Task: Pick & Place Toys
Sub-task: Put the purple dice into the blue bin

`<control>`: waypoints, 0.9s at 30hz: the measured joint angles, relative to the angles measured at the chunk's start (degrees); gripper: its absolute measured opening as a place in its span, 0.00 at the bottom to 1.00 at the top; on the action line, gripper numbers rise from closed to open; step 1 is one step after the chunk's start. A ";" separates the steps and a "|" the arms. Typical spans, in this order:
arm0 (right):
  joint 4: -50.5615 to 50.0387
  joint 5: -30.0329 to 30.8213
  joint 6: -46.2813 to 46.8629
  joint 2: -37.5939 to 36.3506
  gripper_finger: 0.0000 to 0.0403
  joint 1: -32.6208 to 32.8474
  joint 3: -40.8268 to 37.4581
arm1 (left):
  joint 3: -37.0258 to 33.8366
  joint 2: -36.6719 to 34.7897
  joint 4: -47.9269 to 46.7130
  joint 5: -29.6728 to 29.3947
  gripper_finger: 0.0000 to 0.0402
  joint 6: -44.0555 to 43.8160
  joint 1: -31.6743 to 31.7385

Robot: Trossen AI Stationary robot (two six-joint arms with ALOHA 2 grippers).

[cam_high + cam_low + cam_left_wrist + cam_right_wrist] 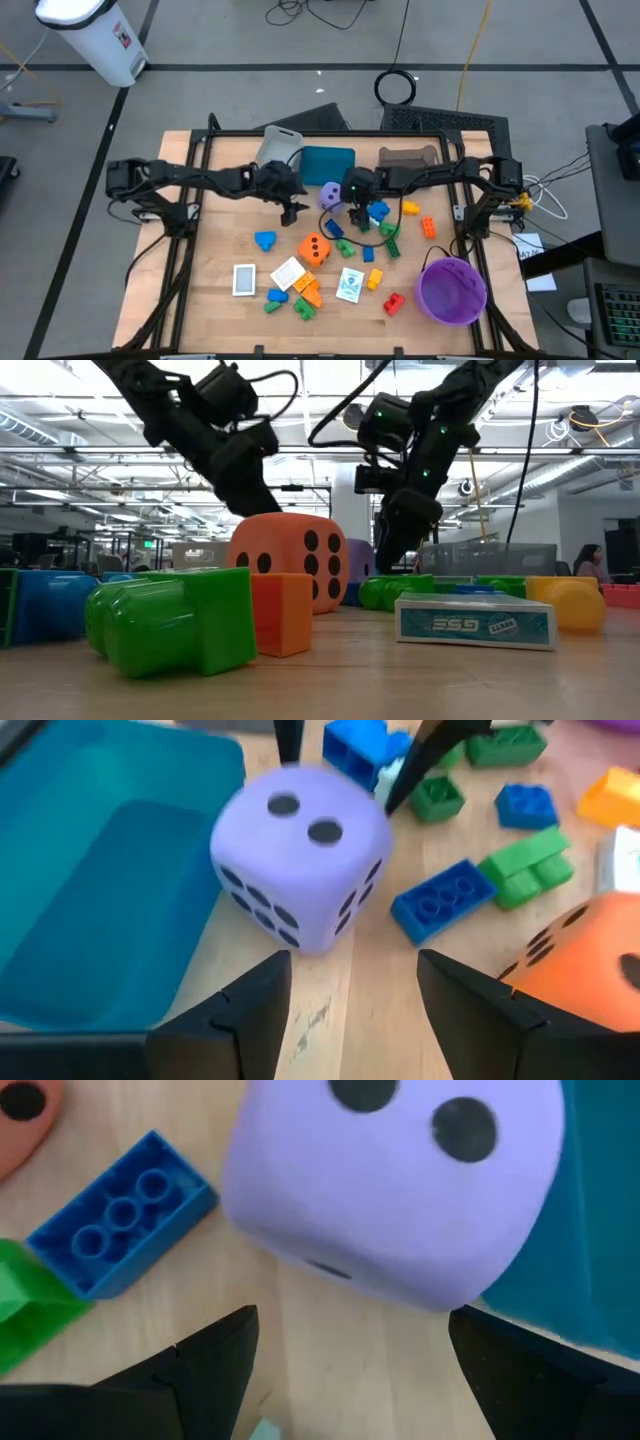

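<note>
The purple die [329, 196] rests on the wooden table just in front of the teal tray [327, 165], two dots up. My left gripper [350, 1005] hovers open to the die's left, the die [300, 860] ahead of its fingertips and untouched. From the right, my right gripper [350, 1370] hangs open beside the die, clear of it. The orange die [315, 249] sits nearer the front edge. Small bricks lie around it, among them a blue one [445, 900]. White cards [288, 272] lie flat near the front.
A grey tray [278, 148] and a brown tray [408, 160] flank the teal one at the table's far edge. The purple bowl [452, 290] stands at the front right. Green bricks [175, 620] and a card box [475, 622] lie near the front edge.
</note>
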 joint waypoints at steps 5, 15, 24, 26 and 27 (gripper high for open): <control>2.71 0.03 0.00 0.00 0.79 -1.88 -1.29 | -0.02 2.59 2.59 0.02 0.56 0.00 0.00; 10.32 -0.95 -0.06 0.00 0.79 -3.72 -2.57 | -0.02 7.31 7.44 1.91 0.56 -0.24 0.04; 11.37 -7.81 0.02 0.00 0.79 -3.06 -2.57 | -0.02 7.61 9.02 0.89 0.56 0.21 0.30; 11.37 -7.84 0.03 0.00 0.77 -2.71 -2.57 | -0.02 7.61 9.07 0.42 0.56 0.44 0.44; 11.35 -8.42 0.07 0.00 0.76 -2.54 -2.57 | -0.02 7.61 8.97 0.35 0.56 0.68 0.44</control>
